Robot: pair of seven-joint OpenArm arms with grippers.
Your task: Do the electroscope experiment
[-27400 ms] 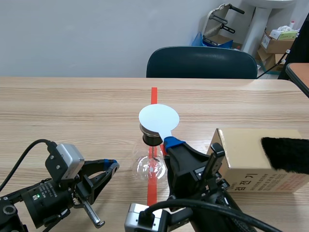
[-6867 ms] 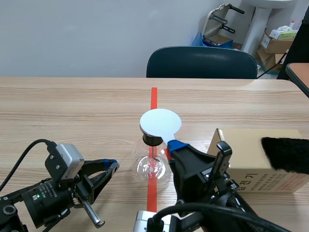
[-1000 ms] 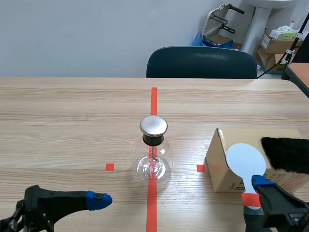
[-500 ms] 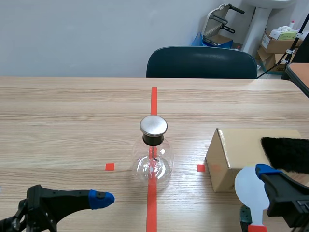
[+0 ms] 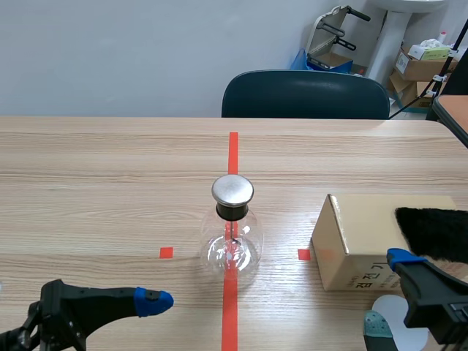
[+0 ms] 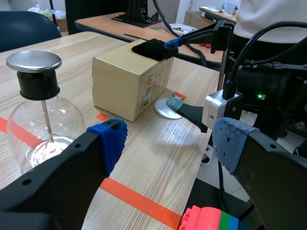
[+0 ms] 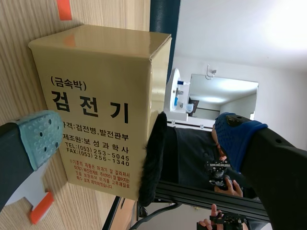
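Disc paddle (image 6: 165, 107) has dropped beside the box (image 6: 125, 81), seen flat in left wrist view; left gripper (image 6: 168, 141) half open, right gripper (image 7: 139, 135) spread wide.

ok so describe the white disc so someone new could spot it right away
Find the tan cardboard box on the right side of the table. Flat on the wood in front of it, on the robot's side, lies the disc. It is the only thin white round thing; the flask is clear glass.

Flask (image 5: 232, 234) stands left of box (image 5: 351, 241); disc (image 5: 402, 325) seemingly lies before the box
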